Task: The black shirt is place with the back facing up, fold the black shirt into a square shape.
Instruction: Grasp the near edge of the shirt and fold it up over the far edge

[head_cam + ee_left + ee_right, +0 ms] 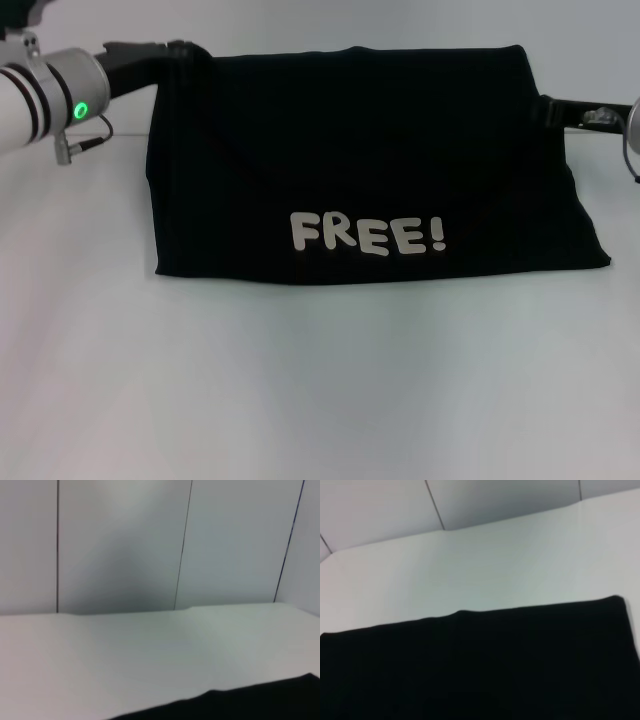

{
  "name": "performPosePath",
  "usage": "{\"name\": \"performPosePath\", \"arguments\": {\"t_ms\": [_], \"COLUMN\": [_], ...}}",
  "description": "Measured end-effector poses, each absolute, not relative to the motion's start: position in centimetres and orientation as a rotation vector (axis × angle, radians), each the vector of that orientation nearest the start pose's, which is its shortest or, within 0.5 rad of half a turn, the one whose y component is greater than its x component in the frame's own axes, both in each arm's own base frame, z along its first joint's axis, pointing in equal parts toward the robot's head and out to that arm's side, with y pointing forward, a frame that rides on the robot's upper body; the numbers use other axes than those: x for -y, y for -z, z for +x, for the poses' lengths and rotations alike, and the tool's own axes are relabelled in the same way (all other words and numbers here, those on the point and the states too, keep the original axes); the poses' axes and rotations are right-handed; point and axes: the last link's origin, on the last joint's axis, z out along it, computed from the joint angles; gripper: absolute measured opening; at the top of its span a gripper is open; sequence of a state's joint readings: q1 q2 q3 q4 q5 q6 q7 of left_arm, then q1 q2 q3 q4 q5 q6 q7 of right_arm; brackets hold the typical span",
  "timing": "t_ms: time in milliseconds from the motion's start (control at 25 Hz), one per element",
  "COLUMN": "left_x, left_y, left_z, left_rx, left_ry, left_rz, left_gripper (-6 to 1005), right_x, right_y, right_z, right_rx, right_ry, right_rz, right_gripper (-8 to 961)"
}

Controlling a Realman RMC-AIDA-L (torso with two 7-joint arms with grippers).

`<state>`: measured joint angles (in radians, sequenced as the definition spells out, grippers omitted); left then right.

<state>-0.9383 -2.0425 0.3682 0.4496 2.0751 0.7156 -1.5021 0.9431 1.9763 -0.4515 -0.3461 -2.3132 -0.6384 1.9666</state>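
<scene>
The black shirt (pixel 370 170) lies folded on the white worktop (pixel 320 380), "FREE!" lettering (pixel 367 234) up. The left gripper (pixel 165 55) and right gripper (pixel 553 110) meet its far corners; whether either grips cannot be told.

The black shirt (pixel 360 160) lies folded on the table (pixel 320 380), apparently between left gripper (pixel 178 52) and right gripper (pixel 552 110).

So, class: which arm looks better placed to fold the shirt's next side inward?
Probably the left: the left gripper sits at the black shirt far corner; the right gripper meets its edge lower down.
</scene>
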Motion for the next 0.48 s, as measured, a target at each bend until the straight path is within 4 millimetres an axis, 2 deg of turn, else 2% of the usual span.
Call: {"name": "performPosePath", "arguments": {"t_ms": [320,480], "left_x": [-48.6,-48.4], "left_y": [-1.0,-0.2], "left_z": [-24.1,-24.7], "left_rx": [0.828,0.813], "left_ry": [0.367,0.3], "left_rz": [-1.972,-1.951], "left_gripper": [104,105], "right_x": [-47.7,-47.2], "right_y": [-0.8,-0.8], "right_z": [25.9,26.8], "right_rx": [-1.242,-1.251], "right_ry": [-0.397,-0.39], "right_rz": [-1.932,-1.908], "right_gripper": [83,102]}}
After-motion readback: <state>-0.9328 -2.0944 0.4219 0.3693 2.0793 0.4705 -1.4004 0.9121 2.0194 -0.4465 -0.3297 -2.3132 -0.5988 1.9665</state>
